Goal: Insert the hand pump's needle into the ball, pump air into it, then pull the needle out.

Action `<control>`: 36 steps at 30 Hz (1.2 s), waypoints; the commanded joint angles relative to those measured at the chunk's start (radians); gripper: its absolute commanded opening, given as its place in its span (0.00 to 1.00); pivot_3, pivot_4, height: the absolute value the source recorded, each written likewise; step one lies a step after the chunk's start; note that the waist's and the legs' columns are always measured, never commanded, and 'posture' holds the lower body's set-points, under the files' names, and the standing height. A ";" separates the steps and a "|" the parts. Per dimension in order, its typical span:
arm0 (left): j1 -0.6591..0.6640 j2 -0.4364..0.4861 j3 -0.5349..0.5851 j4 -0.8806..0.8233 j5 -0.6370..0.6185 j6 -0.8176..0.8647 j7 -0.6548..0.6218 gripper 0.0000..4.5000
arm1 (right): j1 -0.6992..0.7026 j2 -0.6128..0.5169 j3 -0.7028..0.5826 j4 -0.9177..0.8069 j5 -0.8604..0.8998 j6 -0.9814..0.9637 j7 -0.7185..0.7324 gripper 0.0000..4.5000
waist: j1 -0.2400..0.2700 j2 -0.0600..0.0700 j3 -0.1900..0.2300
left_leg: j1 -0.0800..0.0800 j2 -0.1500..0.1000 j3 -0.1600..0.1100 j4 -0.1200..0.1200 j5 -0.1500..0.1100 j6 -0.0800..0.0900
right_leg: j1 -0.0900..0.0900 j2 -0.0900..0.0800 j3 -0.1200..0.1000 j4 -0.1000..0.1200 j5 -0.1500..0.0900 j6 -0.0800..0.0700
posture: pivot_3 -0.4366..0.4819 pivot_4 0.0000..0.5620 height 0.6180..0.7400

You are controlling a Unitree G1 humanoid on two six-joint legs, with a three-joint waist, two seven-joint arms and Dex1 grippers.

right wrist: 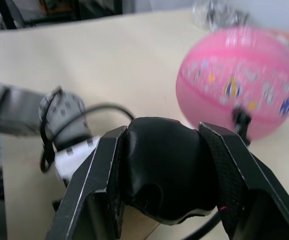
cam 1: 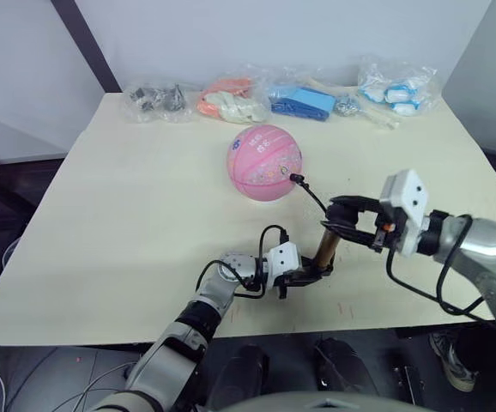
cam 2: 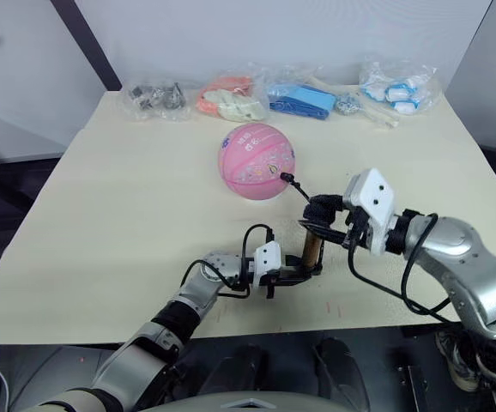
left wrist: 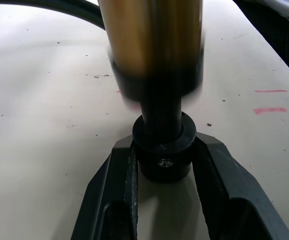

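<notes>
The pink ball (cam 1: 264, 161) rests on the table past both arms, round and printed with small cartoons. The hand pump (cam 1: 325, 246) stands upright near the table's front edge, its gold-bronze barrel (left wrist: 152, 35) vertical. My left gripper (cam 1: 312, 275) is shut on the pump's black base (left wrist: 163, 150). My right gripper (cam 1: 342, 219) is shut on the black handle (right wrist: 165, 167) at the top. The thin black hose (cam 1: 312, 194) runs from the pump up to the ball, and its black fitting (cam 1: 295, 178) sits against the ball's near side; the needle itself is hidden.
Several clear plastic bags line the table's far edge: dark parts (cam 1: 155, 99), orange and white items (cam 1: 231, 99), blue items (cam 1: 301, 101), and blue-white items (cam 1: 396, 90). The cream table (cam 1: 128, 215) has bare room on the left. Red marks (left wrist: 269, 100) dot the surface near the pump.
</notes>
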 commanded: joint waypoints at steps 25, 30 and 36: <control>0.072 0.030 -0.051 -0.132 0.028 0.157 -0.012 0.25 | -0.230 -0.181 -0.177 -0.057 0.315 0.142 -0.057 0.40 | 0.019 0.002 0.002 | -0.012 -0.001 0.000 0.002 0.001 -0.002 | -0.011 -0.002 -0.001 0.000 0.000 0.000 | 0.48 0.27 1.00; 0.072 0.026 -0.051 -0.113 0.031 0.123 -0.001 0.25 | -0.125 -0.141 -0.126 -0.123 0.270 0.101 -0.070 0.40 | 0.020 0.002 0.001 | -0.012 -0.001 0.000 0.002 0.001 -0.002 | -0.011 -0.002 0.000 0.000 0.000 0.000 | 0.48 0.27 1.00; 0.073 0.027 -0.052 -0.114 0.034 0.095 0.011 0.25 | 0.011 -0.098 -0.041 -0.146 0.142 0.010 -0.068 0.40 | 0.020 0.001 0.000 | -0.010 -0.002 0.000 0.003 0.001 -0.002 | -0.009 -0.002 -0.001 0.001 0.000 0.000 | 0.48 0.27 1.00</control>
